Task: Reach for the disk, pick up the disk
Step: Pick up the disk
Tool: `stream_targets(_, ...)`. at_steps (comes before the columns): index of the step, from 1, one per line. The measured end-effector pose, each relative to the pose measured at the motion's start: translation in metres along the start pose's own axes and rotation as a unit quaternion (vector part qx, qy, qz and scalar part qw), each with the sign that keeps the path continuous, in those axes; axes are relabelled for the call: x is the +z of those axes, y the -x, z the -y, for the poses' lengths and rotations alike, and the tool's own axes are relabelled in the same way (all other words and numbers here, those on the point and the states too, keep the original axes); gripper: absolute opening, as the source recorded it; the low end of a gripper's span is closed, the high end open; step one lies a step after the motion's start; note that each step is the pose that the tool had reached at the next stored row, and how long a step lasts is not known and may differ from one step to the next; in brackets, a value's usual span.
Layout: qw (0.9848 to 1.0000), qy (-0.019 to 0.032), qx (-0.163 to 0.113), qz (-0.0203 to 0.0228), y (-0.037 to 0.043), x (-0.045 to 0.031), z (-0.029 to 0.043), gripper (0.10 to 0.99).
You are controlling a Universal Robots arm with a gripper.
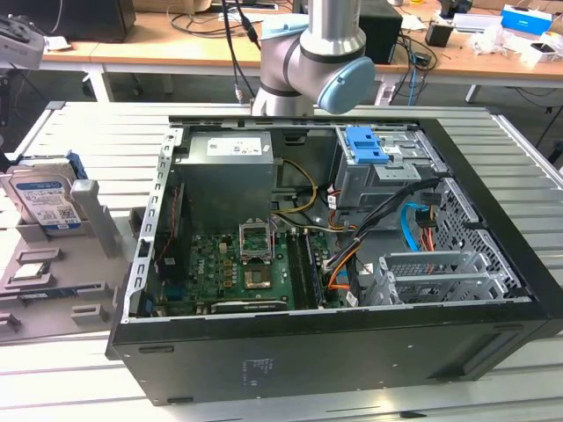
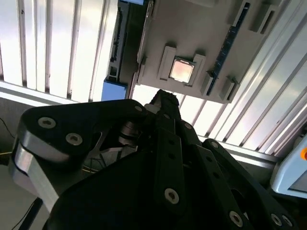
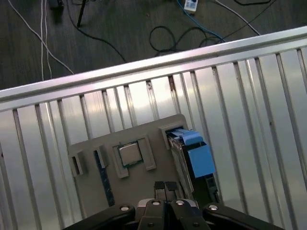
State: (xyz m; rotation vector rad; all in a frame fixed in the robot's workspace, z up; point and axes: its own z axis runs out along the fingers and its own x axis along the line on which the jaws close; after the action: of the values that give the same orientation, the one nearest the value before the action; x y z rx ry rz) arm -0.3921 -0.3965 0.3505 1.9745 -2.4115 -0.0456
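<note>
Disk (image 1: 44,200), flat silver-grey metal, stands in grey holder (image 1: 91,214).

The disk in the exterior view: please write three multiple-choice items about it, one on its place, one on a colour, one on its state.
1. Where is the disk?
A) inside the computer case
B) in the grey holder at the exterior view's left
C) on the wooden desk

2. What colour is its side frame?
A) red
B) blue
C) yellow

3. How is the disk?
A) gripped by the claw
B) lying flat
C) standing on edge, not gripped

Answers: 1 B, it sits in the holder's slot; 2 B, blue plastic shows along its edge; 3 C, it stands upright and the claw is apart from it.
</note>
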Motion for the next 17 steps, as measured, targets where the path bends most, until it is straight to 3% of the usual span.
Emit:
stream_targets(8,0.9989,0.0,-0.047,-0.0018,0.0,0.0,0.0,0.106)
stream_targets(17,0.998,-0.0001,-0.063,-0.0024,0.0,0.0,0.0,0.106)
